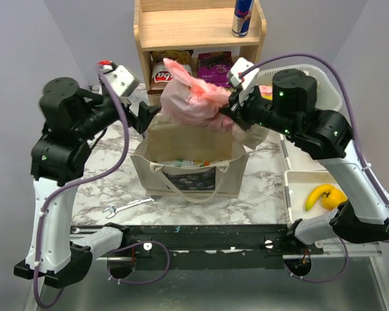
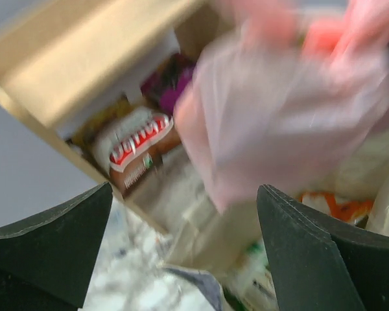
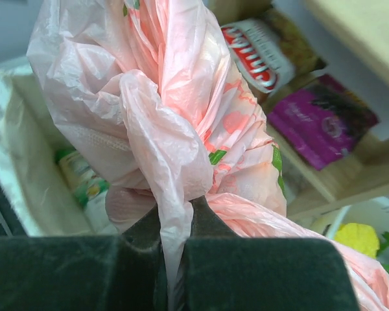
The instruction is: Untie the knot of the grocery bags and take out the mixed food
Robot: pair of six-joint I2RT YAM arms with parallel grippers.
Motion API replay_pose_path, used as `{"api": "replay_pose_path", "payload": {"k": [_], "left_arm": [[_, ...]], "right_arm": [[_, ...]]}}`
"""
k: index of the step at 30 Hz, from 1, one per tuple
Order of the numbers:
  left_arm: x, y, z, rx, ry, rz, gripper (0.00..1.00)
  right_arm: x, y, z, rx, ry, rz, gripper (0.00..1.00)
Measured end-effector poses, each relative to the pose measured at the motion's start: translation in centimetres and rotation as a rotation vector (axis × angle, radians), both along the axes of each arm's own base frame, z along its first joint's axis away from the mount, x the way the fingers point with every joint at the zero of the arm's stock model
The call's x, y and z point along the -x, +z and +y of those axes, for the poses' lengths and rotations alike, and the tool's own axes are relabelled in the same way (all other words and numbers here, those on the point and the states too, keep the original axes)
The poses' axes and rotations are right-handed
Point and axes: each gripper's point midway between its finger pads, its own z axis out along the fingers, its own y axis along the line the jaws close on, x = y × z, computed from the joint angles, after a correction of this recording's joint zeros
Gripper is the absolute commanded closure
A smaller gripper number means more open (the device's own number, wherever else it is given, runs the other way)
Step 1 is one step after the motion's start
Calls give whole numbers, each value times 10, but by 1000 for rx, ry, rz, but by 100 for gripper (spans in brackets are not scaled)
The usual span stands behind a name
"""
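Right claw (image 3: 175, 259) is pressed shut on a twisted strand of the pink bag (image 1: 191, 97), hanging it over the canvas tote (image 1: 188, 152) on the table (image 1: 104, 191). The knot (image 3: 172, 149) seems to bunch just above that pinch, running upward. Left claw (image 2: 181, 253) is spread wide and empty, just left of the bag. The shelf (image 1: 201, 29) crowds behind; there's room nearside.

partly legible text (chip bag (image 3: 259, 57) lettering)
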Motion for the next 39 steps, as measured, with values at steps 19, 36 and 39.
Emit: {"api": "replay_pose_path", "payload": {"k": [19, 36, 39], "left_arm": [[-55, -193, 117, -267, 541, 597, 100], [-12, -160, 57, -62, 218, 686, 2], [4, -178, 31, -55, 128, 755, 9]], "right_arm": [[-27, 37, -85, -90, -327, -160, 99], [-28, 3, -71, -35, -273, -89, 99], [-31, 8, -70, -43, -275, -95, 99]]}}
